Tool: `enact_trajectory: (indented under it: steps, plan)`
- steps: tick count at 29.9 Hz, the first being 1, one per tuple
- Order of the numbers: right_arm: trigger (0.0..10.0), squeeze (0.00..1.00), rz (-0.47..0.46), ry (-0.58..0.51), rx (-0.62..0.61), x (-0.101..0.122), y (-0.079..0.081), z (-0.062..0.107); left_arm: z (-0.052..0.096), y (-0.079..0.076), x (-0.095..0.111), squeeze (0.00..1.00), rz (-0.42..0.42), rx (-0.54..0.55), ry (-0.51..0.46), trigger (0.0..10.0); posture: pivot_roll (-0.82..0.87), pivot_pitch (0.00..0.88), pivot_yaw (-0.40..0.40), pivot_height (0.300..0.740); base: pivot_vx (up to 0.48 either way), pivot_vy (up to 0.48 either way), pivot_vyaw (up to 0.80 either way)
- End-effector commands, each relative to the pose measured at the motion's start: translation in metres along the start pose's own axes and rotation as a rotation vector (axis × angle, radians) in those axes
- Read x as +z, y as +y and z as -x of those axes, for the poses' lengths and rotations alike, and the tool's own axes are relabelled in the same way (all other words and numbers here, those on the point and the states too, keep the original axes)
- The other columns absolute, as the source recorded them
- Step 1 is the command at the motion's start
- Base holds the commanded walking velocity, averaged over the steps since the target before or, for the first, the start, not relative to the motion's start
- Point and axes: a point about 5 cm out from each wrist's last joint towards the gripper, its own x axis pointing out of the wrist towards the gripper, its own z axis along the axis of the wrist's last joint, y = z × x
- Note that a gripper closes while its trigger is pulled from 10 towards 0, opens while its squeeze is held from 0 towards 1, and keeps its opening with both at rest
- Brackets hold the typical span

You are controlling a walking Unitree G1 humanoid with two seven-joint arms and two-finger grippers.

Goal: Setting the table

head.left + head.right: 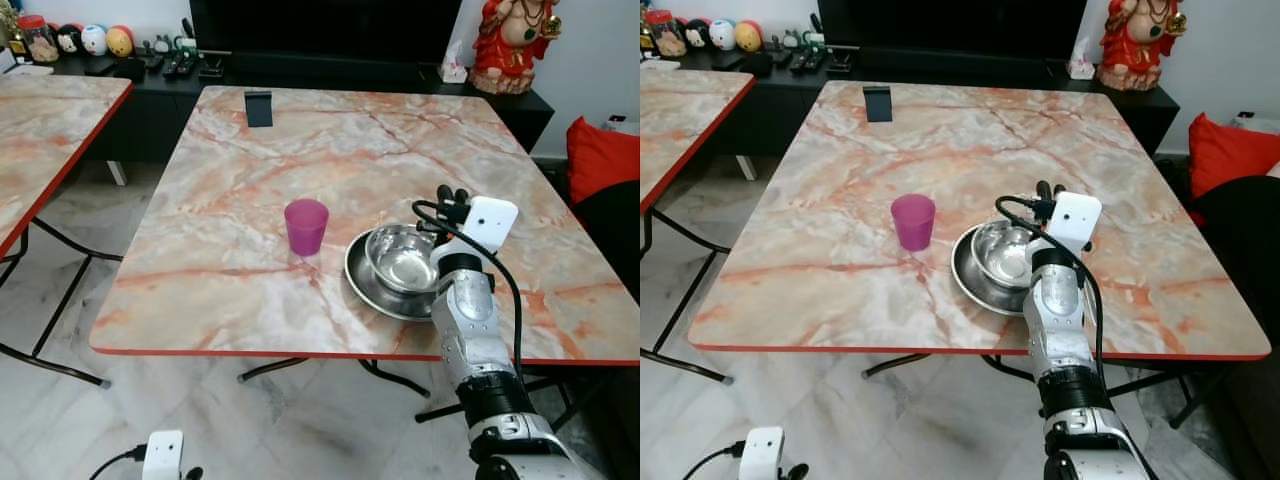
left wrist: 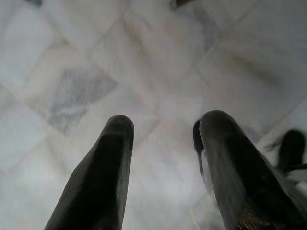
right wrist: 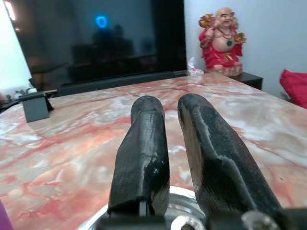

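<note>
A pink plastic cup (image 1: 306, 225) stands upright near the middle of the marble table (image 1: 230, 170). Just to its right, a steel bowl (image 1: 402, 260) rests inside a steel plate (image 1: 362, 288) by the table's front edge. My right gripper (image 1: 452, 193) hovers over the bowl's far right rim, fingers pointing across the table. In the right wrist view its fingers (image 3: 144, 143) are nearly together with nothing between them, and the bowl's rim (image 3: 93, 220) sits below their base. My left gripper (image 2: 165, 120) hangs open over the tiled floor, below the table's front left.
A small black stand (image 1: 258, 107) sits at the table's far edge. A second marble table (image 1: 40, 140) is to the left. Behind are a dark TV console (image 1: 150, 70) with small items and a red statue (image 1: 510, 40). A red cushion (image 1: 600, 155) lies right.
</note>
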Motion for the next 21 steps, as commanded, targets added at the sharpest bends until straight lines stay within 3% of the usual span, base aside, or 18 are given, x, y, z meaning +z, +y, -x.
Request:
enact_trajectory:
  steps: [1, 18, 21]
  plan:
    - [10.0, 0.0, -0.002, -0.017, -0.013, 0.0033, -0.0031, -0.002, -0.0013, -0.0098, 0.0003, 0.0, -0.006, -0.011, 0.02, 10.0, -0.01, 0.0, -0.035, 0.74, 0.0, 0.315, 0.0]
    - [10.0, 0.0, 0.034, -0.054, 0.027, 0.0077, 0.0023, -0.002, 0.0005, -0.0022, -0.0046, 0.0, -0.003, -0.001, 0.021, 10.0, -0.01, 0.0, -0.034, 0.74, 0.0, 0.324, 0.0]
    - [10.0, 0.0, 0.048, -0.083, 0.047, 0.0116, 0.0053, -0.0016, 0.0006, -0.0022, -0.0052, 0.0, -0.004, 0.0, 0.023, 10.0, -0.01, 0.0, -0.035, 0.74, 0.0, 0.336, 0.69]
